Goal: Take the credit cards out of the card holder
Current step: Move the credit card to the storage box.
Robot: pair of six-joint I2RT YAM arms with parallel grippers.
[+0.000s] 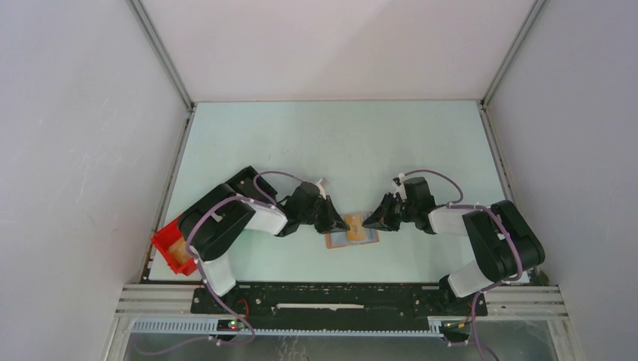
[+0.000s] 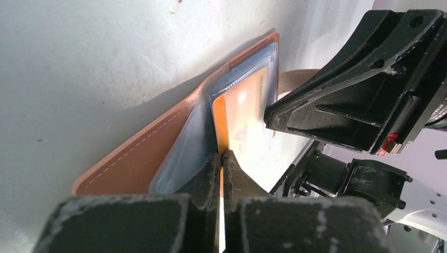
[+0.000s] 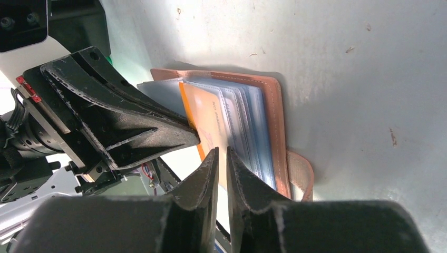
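Note:
The tan-brown card holder (image 1: 352, 236) lies open on the pale green table between my two grippers. In the left wrist view its leather cover (image 2: 142, 153) lies flat with clear blue-grey sleeves fanned out. An orange and white credit card (image 2: 245, 116) sits partly in a sleeve. My left gripper (image 2: 221, 154) is shut on the card's orange edge. My right gripper (image 3: 222, 152) is closed to a narrow slit on the sleeve pages beside the card (image 3: 203, 113), by the leather cover (image 3: 277, 121) and its closing tab (image 3: 300, 174). No blue-grey or black cards show.
A red bin (image 1: 167, 244) with something tan inside stands at the table's near left edge beside the left arm's base. White walls close the table at the left, right and back. A black rail (image 1: 338, 297) runs along the near edge.

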